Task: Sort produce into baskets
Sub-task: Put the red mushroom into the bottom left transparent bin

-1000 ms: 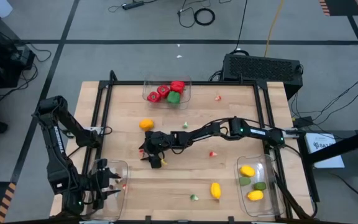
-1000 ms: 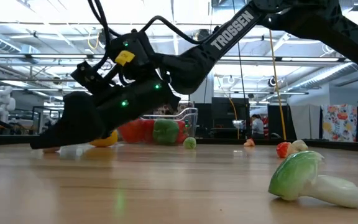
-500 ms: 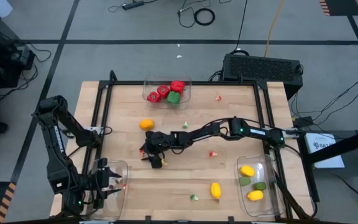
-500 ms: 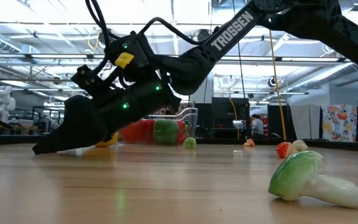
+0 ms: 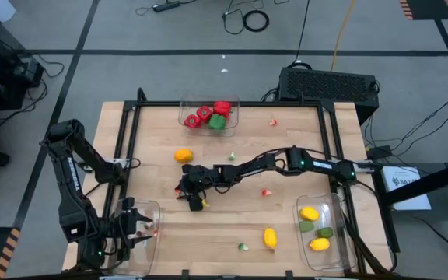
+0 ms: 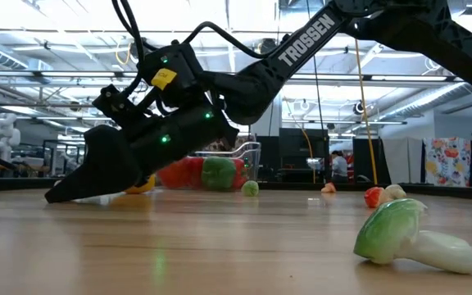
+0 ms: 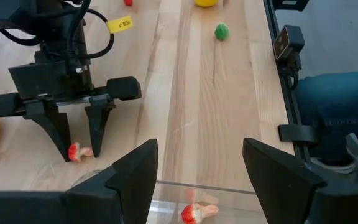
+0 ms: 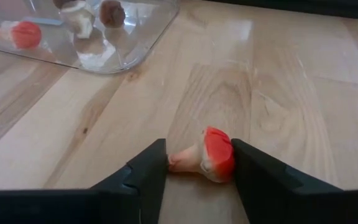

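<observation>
From above, the right gripper (image 5: 185, 191) reaches out to the middle of the table (image 5: 286, 225), left of centre, tips down at the wood beside the orange (image 5: 183, 155); the left gripper (image 5: 134, 225) waits over the clear bin (image 5: 152, 208) at the near left corner. The peppers bin (image 5: 233, 115) sits at the far edge, and the lemon-and-lime bin (image 5: 302, 233) at the near right corner, with a loose lemon (image 5: 270, 236) just beside it. At table height the right gripper's dark fingers (image 6: 84, 176) slant down until their tips meet the boards, a pale bit barely showing beneath them. The left wrist view shows the left fingers (image 7: 135, 171) spread with nothing between them, a similar red-and-white piece (image 7: 194, 213) lying in the bin below, and farther off the right gripper straddling the small red-and-white radish (image 7: 75, 151). The right wrist view settles it: the radish (image 8: 209, 155) lies on the wood between the two fingers, both pads at or very near its sides, so the jaws look to be closing on it. To do this well, keep the tips low against the wood, finish closing squarely across the red body, not the tapering white end, and lift only once it is firmly pinched.
</observation>
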Robot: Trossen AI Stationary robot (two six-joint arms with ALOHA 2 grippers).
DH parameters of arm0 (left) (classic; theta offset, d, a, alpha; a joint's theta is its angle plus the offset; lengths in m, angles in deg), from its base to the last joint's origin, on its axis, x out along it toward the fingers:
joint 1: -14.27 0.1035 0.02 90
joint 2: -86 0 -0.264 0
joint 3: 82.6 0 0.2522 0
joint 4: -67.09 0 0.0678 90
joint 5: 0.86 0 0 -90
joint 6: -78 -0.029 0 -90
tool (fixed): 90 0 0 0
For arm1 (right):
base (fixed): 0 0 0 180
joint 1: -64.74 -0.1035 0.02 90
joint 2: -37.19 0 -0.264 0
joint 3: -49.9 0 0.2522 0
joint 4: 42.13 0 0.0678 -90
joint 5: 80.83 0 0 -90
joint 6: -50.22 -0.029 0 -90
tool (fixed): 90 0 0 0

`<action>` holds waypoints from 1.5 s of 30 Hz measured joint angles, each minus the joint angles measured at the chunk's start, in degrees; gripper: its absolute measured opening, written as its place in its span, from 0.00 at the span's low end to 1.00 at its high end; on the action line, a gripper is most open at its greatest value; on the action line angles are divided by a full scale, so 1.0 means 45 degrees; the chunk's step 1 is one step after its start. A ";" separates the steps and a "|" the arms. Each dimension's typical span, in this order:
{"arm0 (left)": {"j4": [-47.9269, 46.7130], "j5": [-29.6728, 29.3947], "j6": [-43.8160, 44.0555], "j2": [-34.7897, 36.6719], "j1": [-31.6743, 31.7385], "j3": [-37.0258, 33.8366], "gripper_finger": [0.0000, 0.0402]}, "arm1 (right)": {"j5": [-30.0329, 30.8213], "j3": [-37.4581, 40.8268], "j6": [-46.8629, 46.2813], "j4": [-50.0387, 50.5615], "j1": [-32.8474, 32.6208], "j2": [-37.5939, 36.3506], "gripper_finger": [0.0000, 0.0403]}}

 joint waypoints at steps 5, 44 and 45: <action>0.0000 0.0000 0.0000 0.0001 0.0000 0.0000 0.60 | 0.0000 0.0003 0.0000 0.0013 0.0000 -0.0023 0.41; 0.3065 -0.2539 -1.3697 -0.0525 0.1303 -0.0010 0.60 | -0.6050 0.0010 -0.4285 -0.1654 -0.0806 -0.2307 0.41; 0.3073 -0.2379 -1.3730 -0.0585 0.1449 -0.0012 0.60 | -0.6142 0.0015 -0.4430 -0.1774 -0.0814 -0.2307 0.41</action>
